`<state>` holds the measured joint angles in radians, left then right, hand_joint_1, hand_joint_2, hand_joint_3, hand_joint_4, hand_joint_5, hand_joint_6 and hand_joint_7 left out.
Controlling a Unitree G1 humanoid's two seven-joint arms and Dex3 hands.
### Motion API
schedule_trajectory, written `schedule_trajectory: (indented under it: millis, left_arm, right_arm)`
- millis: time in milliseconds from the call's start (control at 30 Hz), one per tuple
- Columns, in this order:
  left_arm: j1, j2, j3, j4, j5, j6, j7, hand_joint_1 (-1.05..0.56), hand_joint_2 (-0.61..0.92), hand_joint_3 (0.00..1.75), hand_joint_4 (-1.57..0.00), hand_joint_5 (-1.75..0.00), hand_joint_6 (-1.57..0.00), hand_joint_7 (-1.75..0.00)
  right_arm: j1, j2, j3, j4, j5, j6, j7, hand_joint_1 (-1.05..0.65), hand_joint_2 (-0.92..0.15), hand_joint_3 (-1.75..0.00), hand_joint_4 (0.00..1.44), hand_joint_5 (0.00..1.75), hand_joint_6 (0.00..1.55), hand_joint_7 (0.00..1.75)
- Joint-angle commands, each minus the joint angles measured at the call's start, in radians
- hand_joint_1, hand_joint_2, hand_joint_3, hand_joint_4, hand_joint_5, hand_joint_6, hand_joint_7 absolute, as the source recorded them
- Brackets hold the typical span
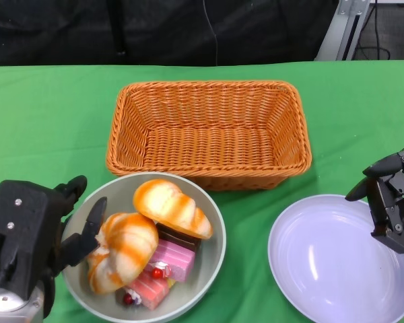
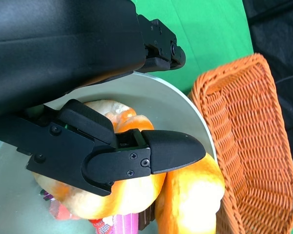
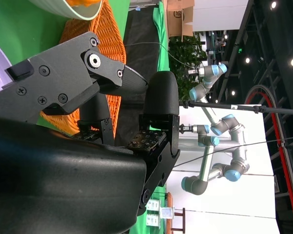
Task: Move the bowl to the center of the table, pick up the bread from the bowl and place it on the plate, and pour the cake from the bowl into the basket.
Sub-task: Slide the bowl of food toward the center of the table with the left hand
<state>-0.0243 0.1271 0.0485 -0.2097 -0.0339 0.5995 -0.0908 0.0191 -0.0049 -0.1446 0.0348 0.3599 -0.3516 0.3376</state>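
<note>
The bowl (image 1: 212,259) is seated at the near left of the green tabletop (image 1: 47,114), just in front of the wicker basket (image 1: 209,131), with two bread rolls (image 1: 124,256) stacked above pink cake pieces (image 1: 172,259). The empty plate (image 1: 337,259) lies to the near right, apart from the bowl. Risk noted: the rolls are piled high and lean over the rim, so a jolt while the bowl is shifted could tip one out or drag cake with it; the basket's near wall is close enough to be struck. The left hand (image 1: 57,232) is placed at the bowl's left rim, fingers spread astride it; a firm grip cannot be confirmed. The right hand (image 1: 390,195) is held over the plate's right edge, fingers nearly closed, nothing held.
</note>
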Motion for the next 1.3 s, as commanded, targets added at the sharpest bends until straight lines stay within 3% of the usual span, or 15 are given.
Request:
schedule_trajectory:
  millis: [33,1300]
  left_arm:
    - [0.011,0.014,-0.017,-0.002,-0.014,-0.008,-0.037,-0.86,0.92,0.72,-0.12,0.00,-0.10,0.00]
    - [0.005,-0.022,-0.113,-0.039,-0.043,-0.015,-0.060,-0.86,0.92,0.70,-0.12,0.00,-0.11,-0.01]
  right_arm:
    - [0.003,-0.010,-0.009,-0.005,0.002,0.004,-0.004,-0.14,-0.66,-0.91,0.75,1.65,0.69,1.27]
    - [0.001,-0.001,-0.004,0.009,-0.008,-0.002,-0.005,-0.13,-0.66,-0.93,0.76,1.65,0.71,1.26]
